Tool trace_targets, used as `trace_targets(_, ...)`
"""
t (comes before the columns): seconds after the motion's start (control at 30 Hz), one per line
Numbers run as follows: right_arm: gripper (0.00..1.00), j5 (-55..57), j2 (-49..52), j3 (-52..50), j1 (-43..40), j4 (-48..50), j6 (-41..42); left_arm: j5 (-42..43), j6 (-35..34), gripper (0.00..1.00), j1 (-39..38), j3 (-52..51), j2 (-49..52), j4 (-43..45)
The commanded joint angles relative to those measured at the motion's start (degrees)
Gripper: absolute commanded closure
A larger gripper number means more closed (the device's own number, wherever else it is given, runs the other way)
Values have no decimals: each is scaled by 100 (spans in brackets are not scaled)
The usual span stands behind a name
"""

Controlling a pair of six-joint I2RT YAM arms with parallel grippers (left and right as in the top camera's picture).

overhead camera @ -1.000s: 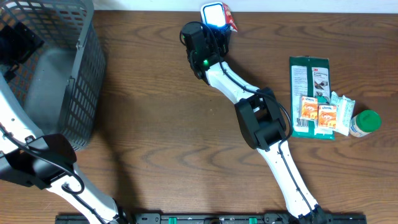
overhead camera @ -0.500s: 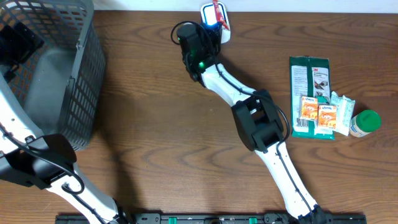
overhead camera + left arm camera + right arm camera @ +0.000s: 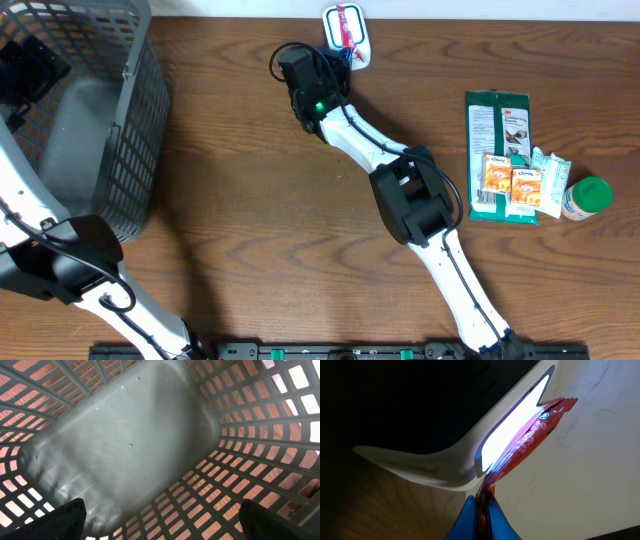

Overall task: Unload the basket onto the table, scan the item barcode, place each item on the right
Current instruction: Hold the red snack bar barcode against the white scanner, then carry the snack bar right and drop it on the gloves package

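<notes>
My right gripper (image 3: 481,516) is pinched shut on a red packet (image 3: 540,427), held up against the scanner (image 3: 517,425) at the table's far edge. Its window glows, so I judge the scan is under way, though I can't see a barcode or any confirmation. My left gripper (image 3: 160,522) hangs wide open and empty inside the basket (image 3: 130,445). Dropping the packet there looks to be what's left.

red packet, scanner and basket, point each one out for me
red packet (image 3: 532,439), right wrist view, middle of the wrapper
scanner (image 3: 515,422), right wrist view, its lit window
basket (image 3: 140,130), overhead view, its mesh side wall
</notes>
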Motion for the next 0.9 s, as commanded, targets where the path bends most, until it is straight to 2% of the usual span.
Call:
trace_targets(0.0, 99, -44, -42, 46, 66, -33, 343, -15, -7, 2, -2, 96, -127, -22)
trace_targets(0.53, 99, 55, -168, 48, 22, -225, 448, -15, -7, 2, -2, 96, -127, -20)
trace_targets(0.77, 99, 361, -962, 48, -87, -431, 1478, -15, -7, 2, -2, 96, -127, -20)
trace_targets(0.87, 99, 358, -1537, 48, -153, -1416, 2400, -15, -7, 2, -2, 96, -127, -20)
